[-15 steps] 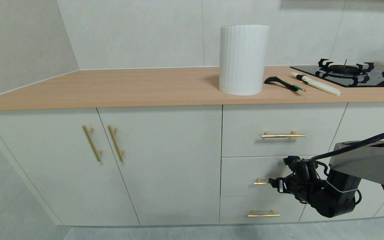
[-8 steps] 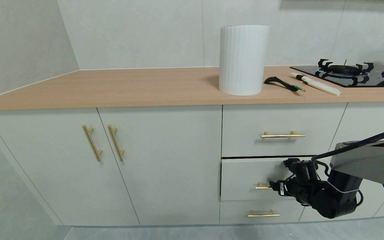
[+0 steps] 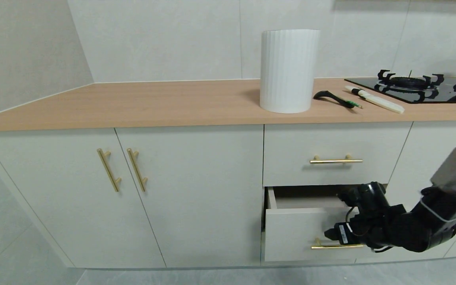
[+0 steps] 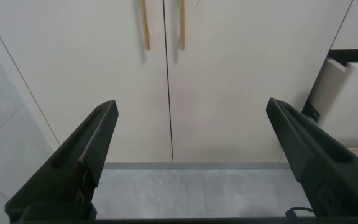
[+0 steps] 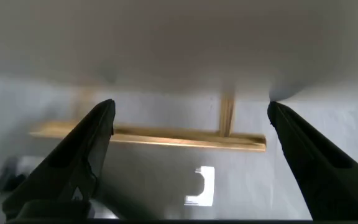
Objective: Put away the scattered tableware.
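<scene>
On the wooden counter (image 3: 152, 103) a black-handled utensil (image 3: 333, 98) and a white utensil (image 3: 374, 99) lie beside a tall white ribbed container (image 3: 288, 71). Below them the middle drawer (image 3: 291, 233) stands pulled out, with its dark inside showing at the top. My right gripper (image 3: 329, 236) is at the drawer front, just above its gold handle (image 3: 337, 246). In the right wrist view the fingers (image 5: 86, 162) are spread wide, and the handle bar (image 5: 148, 137) runs across between them. My left gripper (image 4: 191, 109) is open, low before the cabinet doors (image 4: 166, 74), holding nothing.
A black gas hob (image 3: 418, 85) sits at the counter's right end. A shut drawer (image 3: 335, 154) is above the open one. Two cabinet doors with gold handles (image 3: 123, 170) are to the left. The open drawer's corner (image 4: 353, 87) shows beside the left gripper, grey floor below.
The middle drawer has slid out from shut to well open. My right gripper has drawn back with its handle.
</scene>
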Tool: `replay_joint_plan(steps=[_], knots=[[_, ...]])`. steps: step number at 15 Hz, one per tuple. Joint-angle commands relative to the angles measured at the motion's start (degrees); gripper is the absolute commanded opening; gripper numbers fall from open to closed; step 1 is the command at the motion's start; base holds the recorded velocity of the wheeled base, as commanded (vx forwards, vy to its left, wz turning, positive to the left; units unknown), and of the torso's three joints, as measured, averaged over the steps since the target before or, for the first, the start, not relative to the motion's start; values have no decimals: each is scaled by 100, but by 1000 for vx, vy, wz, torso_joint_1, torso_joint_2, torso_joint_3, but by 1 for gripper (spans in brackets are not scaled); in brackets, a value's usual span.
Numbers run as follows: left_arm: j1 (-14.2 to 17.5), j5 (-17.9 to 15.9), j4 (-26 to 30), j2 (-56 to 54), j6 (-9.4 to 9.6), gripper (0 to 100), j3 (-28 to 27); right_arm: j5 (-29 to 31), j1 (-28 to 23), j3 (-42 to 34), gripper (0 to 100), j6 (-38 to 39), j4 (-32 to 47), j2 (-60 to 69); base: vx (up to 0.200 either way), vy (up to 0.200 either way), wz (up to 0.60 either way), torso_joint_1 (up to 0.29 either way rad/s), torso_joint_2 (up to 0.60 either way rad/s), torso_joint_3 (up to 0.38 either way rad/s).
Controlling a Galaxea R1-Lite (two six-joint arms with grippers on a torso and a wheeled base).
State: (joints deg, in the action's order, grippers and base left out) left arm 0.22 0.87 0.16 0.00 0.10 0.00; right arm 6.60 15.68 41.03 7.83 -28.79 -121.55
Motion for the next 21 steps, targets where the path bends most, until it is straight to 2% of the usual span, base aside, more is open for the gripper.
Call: replay_joint_plan(steps=[1,3,7,14,21], knots=[[4,1,-7,0,-1,100,0,-141,357,10,100,8,1157,2074,0,0,0,0,0,0],[4,1,2,0,-1,100,0,-141,489,71,100,17,1403,2681,0,0,0,0,0,0],[4,1,2,0,-1,100,0,-123,524,63,100,44,1245,2399,0,0,0,0,0,0],[4,1,-7,0,-1,100,0,360,463,-219,100,79,-1181,650,0,0,0,0,0,0],[4,1,2,0,-1,100,0,448,313,-219,100,61,-1884,-18,0,0,0,0,0,0]])
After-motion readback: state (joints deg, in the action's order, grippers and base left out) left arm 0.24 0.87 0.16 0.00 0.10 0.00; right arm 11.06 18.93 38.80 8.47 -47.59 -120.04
